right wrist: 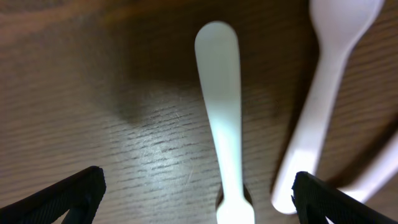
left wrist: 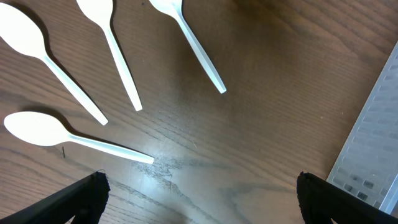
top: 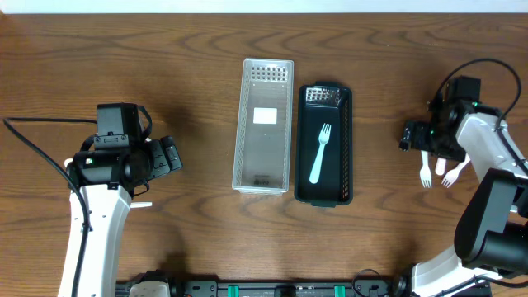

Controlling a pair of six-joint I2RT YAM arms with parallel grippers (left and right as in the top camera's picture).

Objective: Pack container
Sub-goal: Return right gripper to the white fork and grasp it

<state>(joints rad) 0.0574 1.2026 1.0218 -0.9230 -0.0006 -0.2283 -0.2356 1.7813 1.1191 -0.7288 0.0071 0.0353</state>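
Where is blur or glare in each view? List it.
Overhead: sharp, evenly lit, fork in black tray crisp. Left wrist: spoons sharp, pale glare on the wood beside the lowest handle. Right wrist: white utensils soft, out of focus; sheen on the wood left of them.

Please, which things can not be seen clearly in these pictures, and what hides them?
Overhead: the left arm covers nearly all of the spoons.
Right wrist: the middle white utensil is blurred, and the bottom edge cuts off its head, so fork or spoon is unclear there.
Left wrist: the right edge cuts the white basket; its inside does not show.
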